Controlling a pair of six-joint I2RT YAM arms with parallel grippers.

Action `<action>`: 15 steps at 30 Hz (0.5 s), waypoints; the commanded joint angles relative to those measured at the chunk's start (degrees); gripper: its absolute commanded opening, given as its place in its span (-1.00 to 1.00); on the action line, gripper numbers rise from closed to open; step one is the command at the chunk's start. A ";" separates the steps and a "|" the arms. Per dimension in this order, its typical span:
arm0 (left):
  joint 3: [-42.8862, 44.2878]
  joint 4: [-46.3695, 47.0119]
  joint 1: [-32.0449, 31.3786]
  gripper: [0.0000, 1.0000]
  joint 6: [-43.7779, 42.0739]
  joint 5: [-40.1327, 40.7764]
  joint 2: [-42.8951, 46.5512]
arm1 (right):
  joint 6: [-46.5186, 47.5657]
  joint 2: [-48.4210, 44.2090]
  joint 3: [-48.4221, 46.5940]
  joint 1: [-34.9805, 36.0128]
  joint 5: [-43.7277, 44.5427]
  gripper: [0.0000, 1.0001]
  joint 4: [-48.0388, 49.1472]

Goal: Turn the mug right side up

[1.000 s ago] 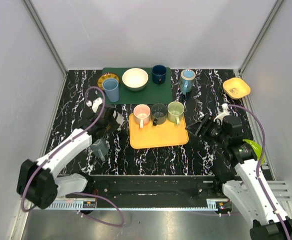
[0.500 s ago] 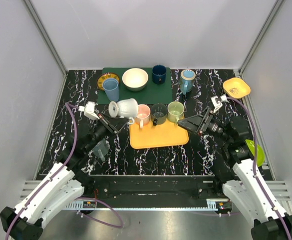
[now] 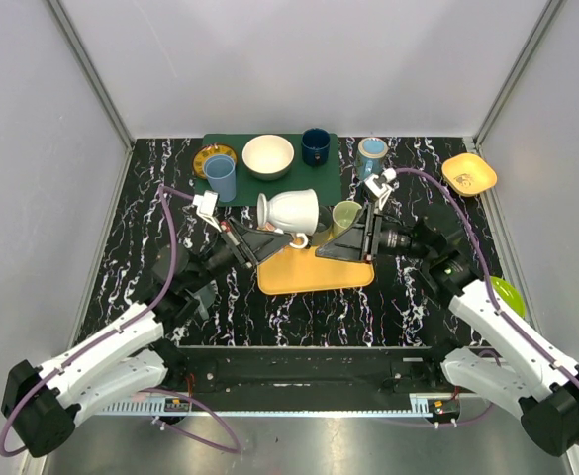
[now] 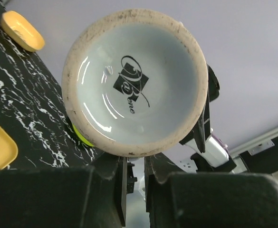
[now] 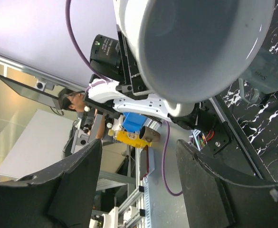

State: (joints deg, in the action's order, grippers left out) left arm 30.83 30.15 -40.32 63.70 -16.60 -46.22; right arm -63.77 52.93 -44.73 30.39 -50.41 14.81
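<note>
Left gripper: we found it pinching the white mug, tipped sideways
Right gripper: spread, at mug's 4 o'clock

Looks like a robotics lab test cell: white panel walls on aluminium struts boxing in a black marbled tabletop, purple cabling trailing about, a monitor outside.

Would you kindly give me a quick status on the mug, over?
Left gripper shut on mug, held sideways above tray. Right gripper open, facing its mouth. Green cup close by right gripper.
</note>
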 commanded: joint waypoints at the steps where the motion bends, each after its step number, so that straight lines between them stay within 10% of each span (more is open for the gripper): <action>1: 4.59 12.12 -2.04 -1.00 -0.51 -1.33 -0.10 | 4.44 2.87 -4.83 1.86 0.23 0.38 -1.01; 15: 5.47 11.95 -6.09 -1.00 -0.86 1.39 -1.42 | 7.43 9.65 -7.13 5.91 5.50 0.13 1.00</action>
State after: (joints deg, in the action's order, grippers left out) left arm 32.03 32.99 -44.97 63.44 -15.97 -47.86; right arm -57.06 61.95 -49.28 35.33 -47.77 11.40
